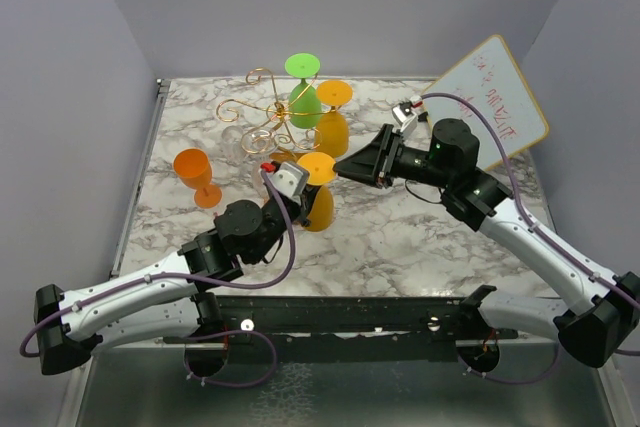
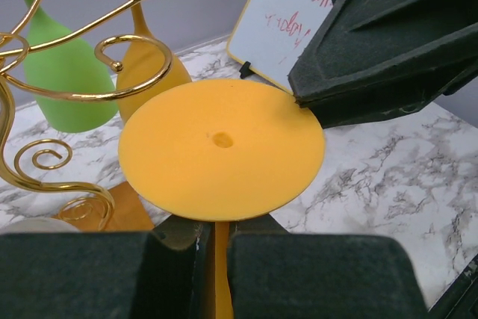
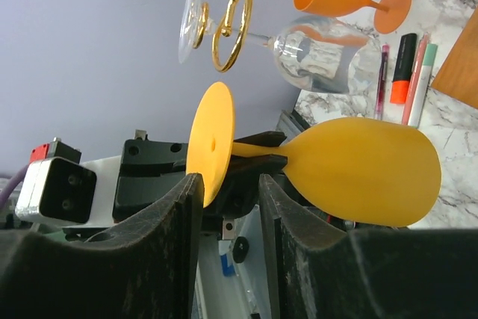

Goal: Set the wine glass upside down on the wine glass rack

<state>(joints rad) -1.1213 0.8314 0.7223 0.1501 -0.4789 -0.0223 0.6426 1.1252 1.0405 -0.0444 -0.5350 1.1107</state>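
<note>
Near the left edge, an upright orange matte goblet [image 1: 195, 175], standing apart. Just right of it, the left gripper [image 2: 216, 252] clenched on the thin stem of the yellow-orange matte wine glass [image 1: 318, 209], held upside down near mid-surface, just in front of the gold wire wine glass rack [image 1: 262, 112] with its smooth spiral curls. Further right, the right gripper [image 3: 230, 181] spread open astride the flat round foot, not clamping. Likely risks: nudging the foot sideways and twisting the slick stem loose — or snagging a curl beside the hung green glass [image 1: 305, 102].
</note>
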